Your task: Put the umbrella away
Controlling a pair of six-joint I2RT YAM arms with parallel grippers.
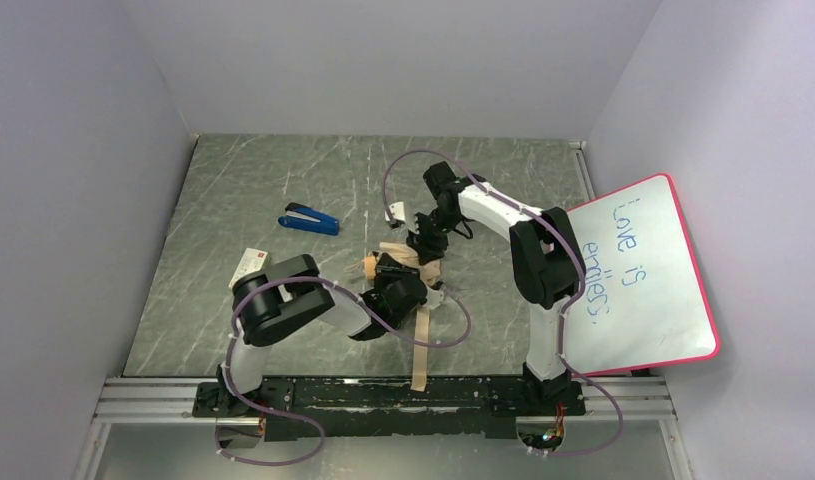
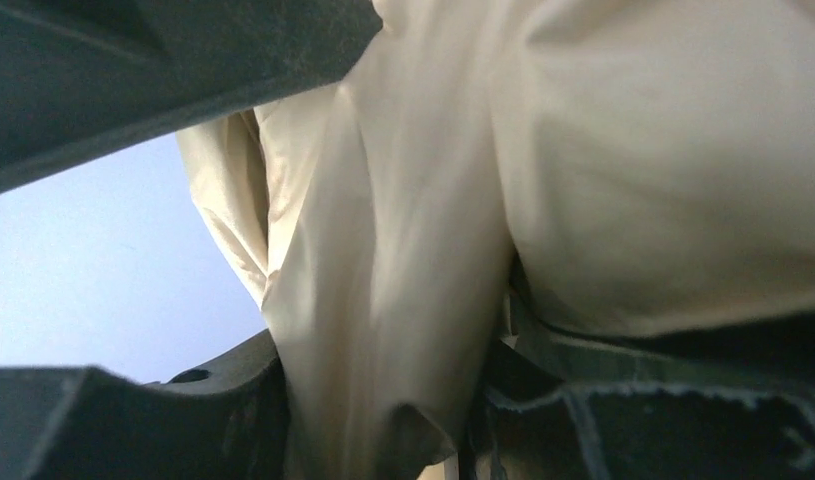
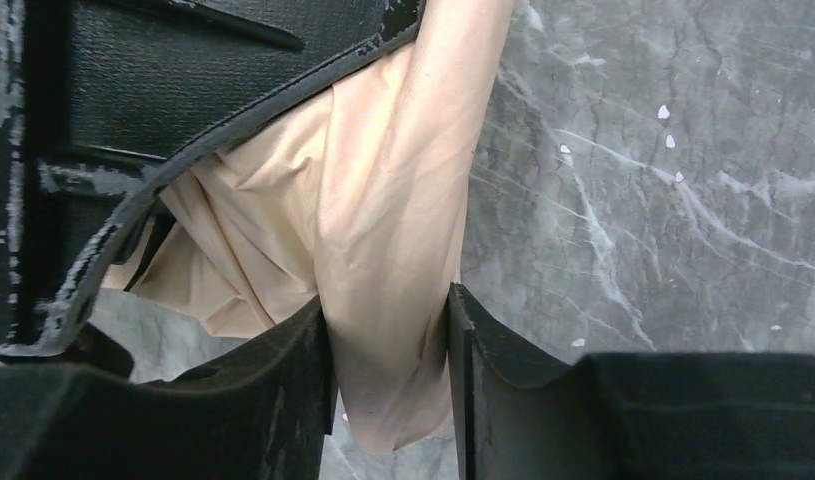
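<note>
Top external: umbrella (image 1: pixel 430 270) sitting bunched between both claws over mid-worktop (image 1: pixel 243 180), strap (image 1: pixel 420 350) trailing toward near edge. Left claw (image 1: pixel 391 272) releasing cream canopy; right claw (image 3: pixel 388 350) closing on another fold. Risk: thin fabric slipping out, canopy unfurling if claws are pulling apart, strap snagging. Counting: one umbrella, two claws, one blue stapler (image 1: pixel 310 219), one whiteboard (image 1: pixel 643 280).
</note>
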